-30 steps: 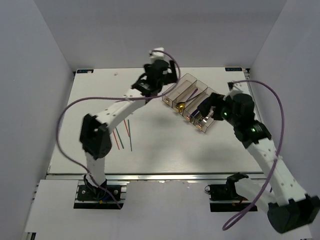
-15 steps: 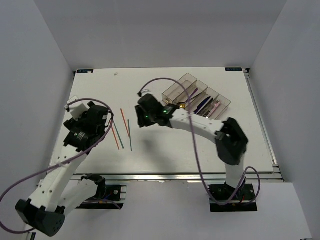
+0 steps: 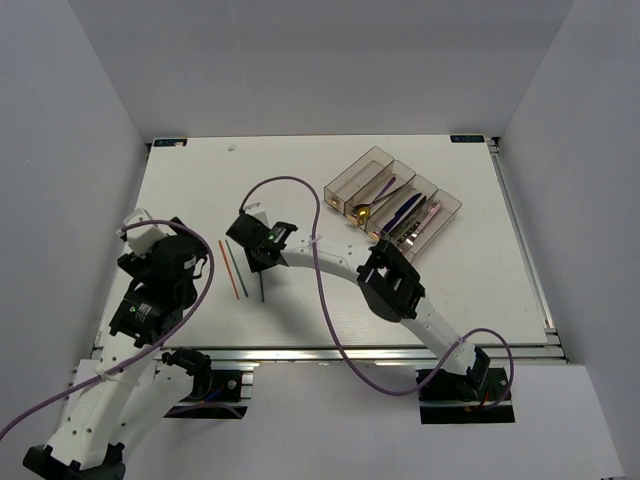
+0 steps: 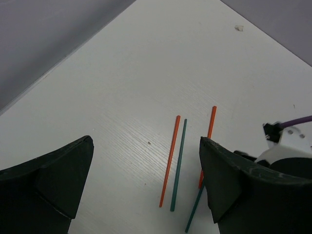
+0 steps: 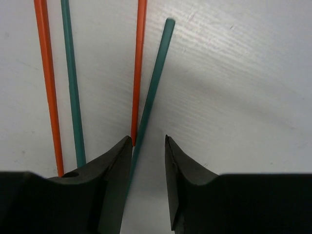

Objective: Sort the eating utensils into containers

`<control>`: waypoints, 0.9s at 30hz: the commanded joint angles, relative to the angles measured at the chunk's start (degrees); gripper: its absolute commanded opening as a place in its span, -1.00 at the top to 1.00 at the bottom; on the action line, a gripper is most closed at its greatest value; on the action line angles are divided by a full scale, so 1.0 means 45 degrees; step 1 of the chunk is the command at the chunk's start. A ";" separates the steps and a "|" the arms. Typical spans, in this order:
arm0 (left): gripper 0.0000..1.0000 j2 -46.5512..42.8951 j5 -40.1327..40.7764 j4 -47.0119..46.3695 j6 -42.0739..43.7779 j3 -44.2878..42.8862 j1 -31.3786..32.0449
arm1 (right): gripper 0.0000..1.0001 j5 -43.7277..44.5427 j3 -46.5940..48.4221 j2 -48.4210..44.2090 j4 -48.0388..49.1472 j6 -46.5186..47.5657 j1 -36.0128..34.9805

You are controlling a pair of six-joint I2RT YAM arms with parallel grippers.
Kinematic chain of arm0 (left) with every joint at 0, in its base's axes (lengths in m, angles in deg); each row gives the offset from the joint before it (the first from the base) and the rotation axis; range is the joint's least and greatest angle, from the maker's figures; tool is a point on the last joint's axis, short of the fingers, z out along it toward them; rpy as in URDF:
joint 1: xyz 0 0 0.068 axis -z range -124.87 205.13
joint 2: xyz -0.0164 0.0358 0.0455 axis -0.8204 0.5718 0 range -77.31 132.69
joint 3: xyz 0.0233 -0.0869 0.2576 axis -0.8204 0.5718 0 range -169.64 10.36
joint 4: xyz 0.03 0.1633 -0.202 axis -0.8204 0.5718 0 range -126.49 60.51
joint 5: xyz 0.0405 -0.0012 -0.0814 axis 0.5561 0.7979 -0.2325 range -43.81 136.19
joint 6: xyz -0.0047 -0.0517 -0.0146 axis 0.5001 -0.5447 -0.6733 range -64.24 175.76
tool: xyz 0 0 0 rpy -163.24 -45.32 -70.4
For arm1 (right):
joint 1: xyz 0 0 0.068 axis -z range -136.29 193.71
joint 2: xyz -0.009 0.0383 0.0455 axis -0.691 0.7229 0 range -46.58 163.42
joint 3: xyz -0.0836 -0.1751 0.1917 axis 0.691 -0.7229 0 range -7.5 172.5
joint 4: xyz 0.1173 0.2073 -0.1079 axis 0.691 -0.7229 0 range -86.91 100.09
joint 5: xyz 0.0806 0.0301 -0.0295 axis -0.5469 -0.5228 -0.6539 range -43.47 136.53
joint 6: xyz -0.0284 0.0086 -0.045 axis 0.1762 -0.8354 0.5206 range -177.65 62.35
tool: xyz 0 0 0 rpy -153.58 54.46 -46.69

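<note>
My right gripper point(image 5: 146, 146) hangs over the green chopstick point(image 5: 155, 73), fingers narrowly parted and gripping nothing. The stick's long axis runs straight away from me into the gap, hugging one finger (an orange chopstick point(image 5: 140, 58) lies just beside it). It lies well left of the containers point(image 3: 352, 178). My left gripper point(image 4: 145, 146) gapes wide, farther off. Half a second ago my right wrist was nearer the containers.
</note>
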 commanded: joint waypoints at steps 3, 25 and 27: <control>-0.96 0.0338 -0.0866 -0.0531 0.0603 0.0161 -0.0019 | 0.24 0.0934 0.2048 0.0299 -0.0326 -0.0017 0.0357; -0.96 -0.0130 -0.1002 -0.0669 0.0661 0.0239 -0.0019 | 0.29 0.0427 0.2267 0.1552 0.0767 0.0043 0.1002; -0.96 -0.0169 -0.1041 -0.0688 0.0662 0.0239 -0.0019 | 0.29 0.0524 0.2071 0.1395 0.0962 -0.0172 0.0963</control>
